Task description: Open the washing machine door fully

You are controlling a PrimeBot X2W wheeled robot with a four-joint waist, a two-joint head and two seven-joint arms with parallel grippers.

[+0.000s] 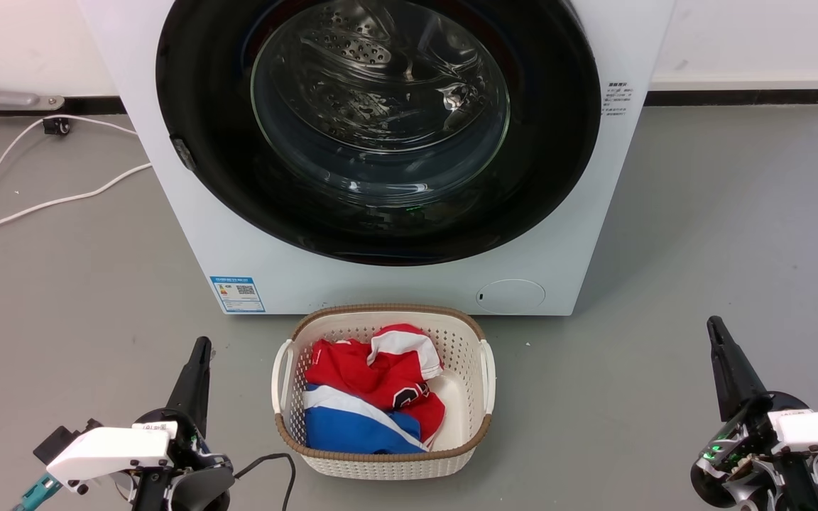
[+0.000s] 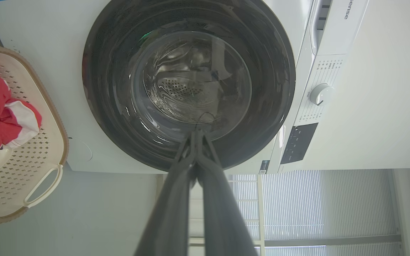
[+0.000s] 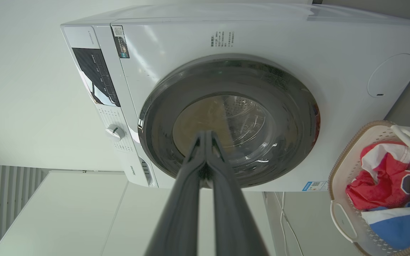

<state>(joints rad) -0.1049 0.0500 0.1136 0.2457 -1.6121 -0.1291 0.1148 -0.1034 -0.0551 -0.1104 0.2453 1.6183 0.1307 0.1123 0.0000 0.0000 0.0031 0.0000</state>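
The washing machine [image 1: 189,234] stood square before the robot, and the washing machine door [image 1: 558,142] lay shut flat against its front, so the task looked wholly undone. Just beside the machine's foot, under the door, sat the laundry basket [image 1: 483,369] with red and blue clothes [image 1: 366,397]. An arm reaching low toward the door could likely knock or snag it. The left gripper [image 1: 199,351] and the right gripper [image 1: 716,328] hung low on either side of the basket, well apart from the door, each with its fingers pressed together on nothing. Closed fingers would probably skid off the glossy black rim, so they would need to part first. A small grey fitting [image 1: 182,154] showed on the door's left edge. Whether it was the catch could not be told, and pulling at the hinge side would strain the door without freeing it.
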